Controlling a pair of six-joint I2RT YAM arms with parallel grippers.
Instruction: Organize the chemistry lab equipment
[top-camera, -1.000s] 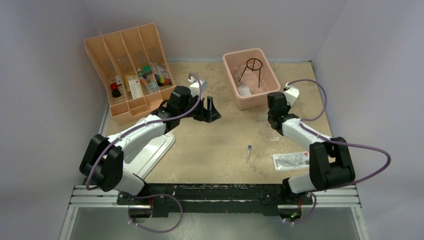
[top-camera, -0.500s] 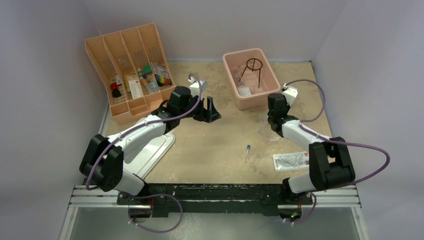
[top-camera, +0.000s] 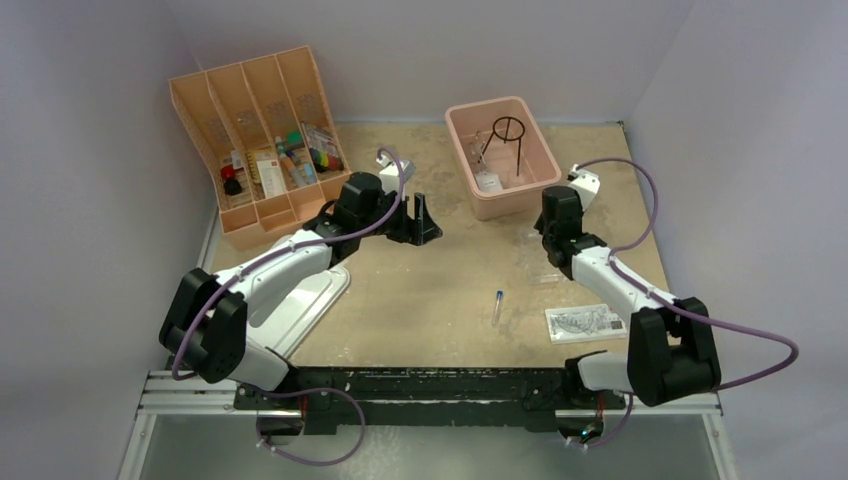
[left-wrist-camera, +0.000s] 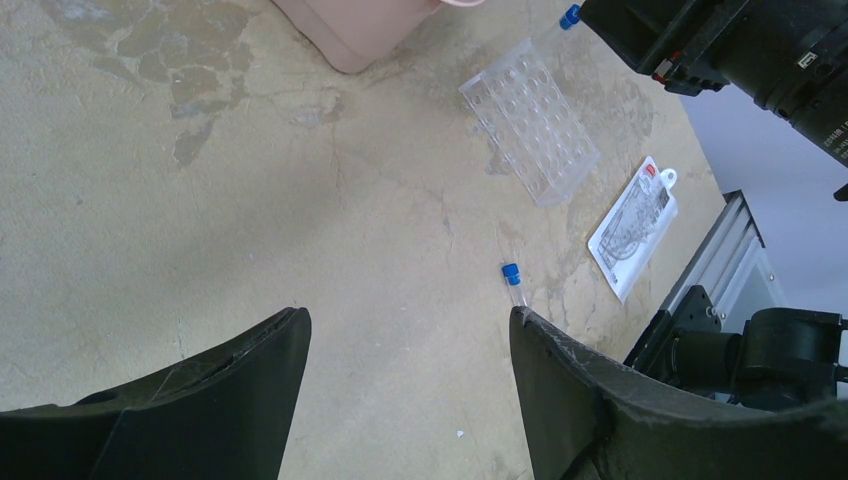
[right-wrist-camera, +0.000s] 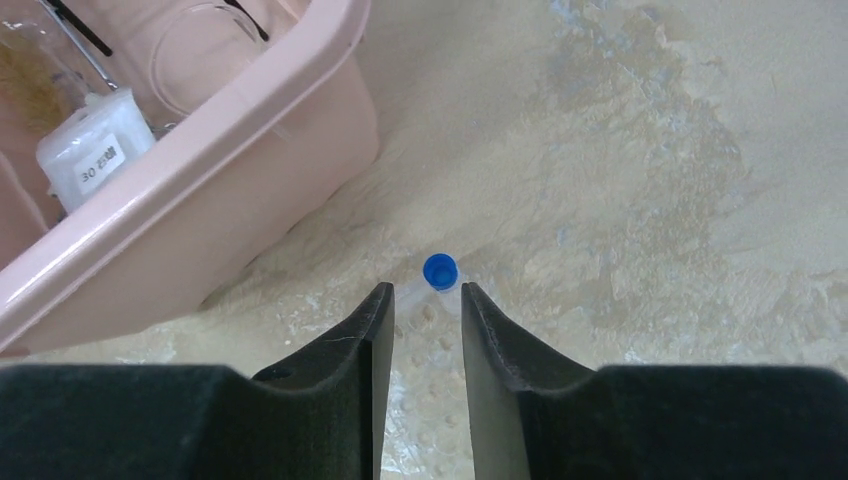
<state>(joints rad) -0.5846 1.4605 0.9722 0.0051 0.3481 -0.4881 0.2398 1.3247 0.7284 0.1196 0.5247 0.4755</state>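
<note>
A clear well rack (top-camera: 545, 263) lies on the table in front of the pink tub; it also shows in the left wrist view (left-wrist-camera: 530, 120). A blue-capped tube (right-wrist-camera: 440, 271) stands at its far end. My right gripper (right-wrist-camera: 427, 292) hangs just above that end, jaws a narrow gap apart, nothing between them. My left gripper (left-wrist-camera: 408, 315) is wide open and empty above bare table at mid-left (top-camera: 420, 215). A blue-capped tube (top-camera: 496, 305) lies loose mid-table, also in the left wrist view (left-wrist-camera: 512, 280). A clear packet (top-camera: 585, 322) lies near the right arm's base. The black wire tripod (top-camera: 510, 135) stands in the tub.
The pink tub (top-camera: 478, 205) stands at the back right, close to my right gripper, with a white labelled bottle (right-wrist-camera: 95, 150) inside. The orange divided tray (top-camera: 195, 100) with several small items stands at the back left. A white flat tray (top-camera: 310, 300) lies under my left arm.
My right gripper has shifted slightly right and its elbow has swung outward. My left arm has not moved.
</note>
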